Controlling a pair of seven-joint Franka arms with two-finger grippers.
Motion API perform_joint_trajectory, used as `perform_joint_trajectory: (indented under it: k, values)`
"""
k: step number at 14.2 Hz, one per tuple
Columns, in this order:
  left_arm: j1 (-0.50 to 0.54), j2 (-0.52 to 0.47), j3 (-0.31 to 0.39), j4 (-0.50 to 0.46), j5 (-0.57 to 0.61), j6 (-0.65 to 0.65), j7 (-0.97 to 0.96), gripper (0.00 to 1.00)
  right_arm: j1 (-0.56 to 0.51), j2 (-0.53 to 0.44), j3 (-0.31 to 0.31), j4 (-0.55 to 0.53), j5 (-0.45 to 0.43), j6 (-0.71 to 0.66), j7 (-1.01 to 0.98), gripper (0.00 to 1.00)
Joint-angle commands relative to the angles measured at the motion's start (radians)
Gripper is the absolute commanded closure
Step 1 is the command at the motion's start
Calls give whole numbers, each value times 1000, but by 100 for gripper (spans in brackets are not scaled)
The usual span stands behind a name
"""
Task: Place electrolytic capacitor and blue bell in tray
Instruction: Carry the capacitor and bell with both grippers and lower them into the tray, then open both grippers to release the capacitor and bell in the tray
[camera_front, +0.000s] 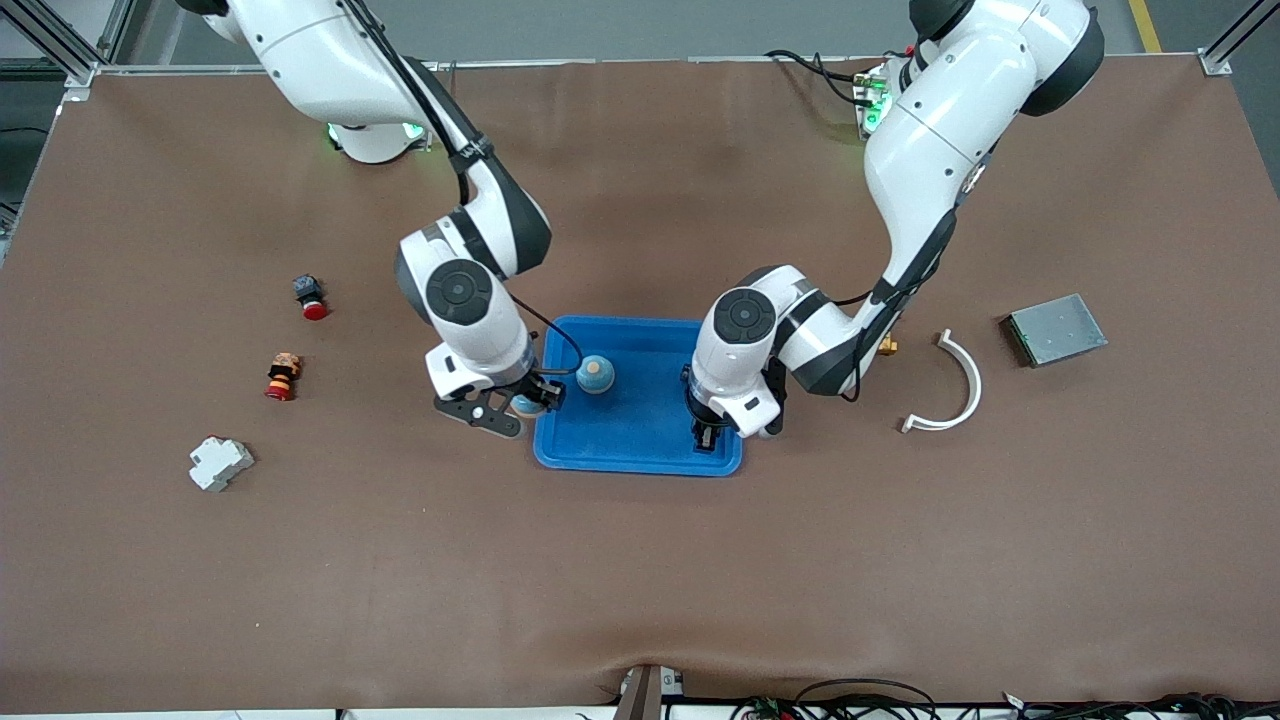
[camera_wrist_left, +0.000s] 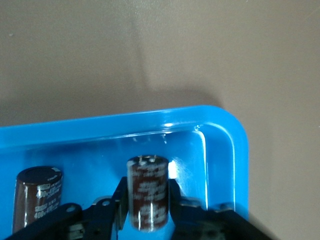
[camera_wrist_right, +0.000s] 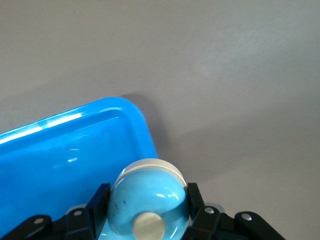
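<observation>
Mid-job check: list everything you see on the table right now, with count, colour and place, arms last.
Shallow bright-blue plastic tray: 1, blue, table centre.
Blue bell with tan knob: 1, in the tray.
Second light-blue bell: 1, between the right gripper's fingers at the tray's rim.
Brown electrolytic capacitors: 2, one in the left gripper, one beside it in the tray.
Red-capped push buttons: 2, and, toward the right arm's end.
White plastic block: 1, nearer the camera than the buttons.
White curved clip: 1, toward the left arm's end.
Grey metal box: 1, beside the clip.
Left gripper: over the tray's corner.
Right gripper: at the tray's rim.
</observation>
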Motion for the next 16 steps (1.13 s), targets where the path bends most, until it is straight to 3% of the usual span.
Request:
perform_joint_trajectory:
  k: [1, 7, 11, 16]
  values:
    - [-19, 7, 10, 29, 10, 12, -17, 0, 30, 95, -9, 121, 15, -18, 72, 100]
    - [27, -134, -4, 71, 18, -114, 63, 0, 79, 197, -11, 202, 3, -18, 160, 100]
    - [50, -276, -6, 64, -4, -270, 355, 0, 90, 239, -11, 234, 2, -11, 184, 100]
    - [198, -451, -15, 63, -174, -451, 783, 0, 102, 271, -16, 264, -6, -9, 207, 100]
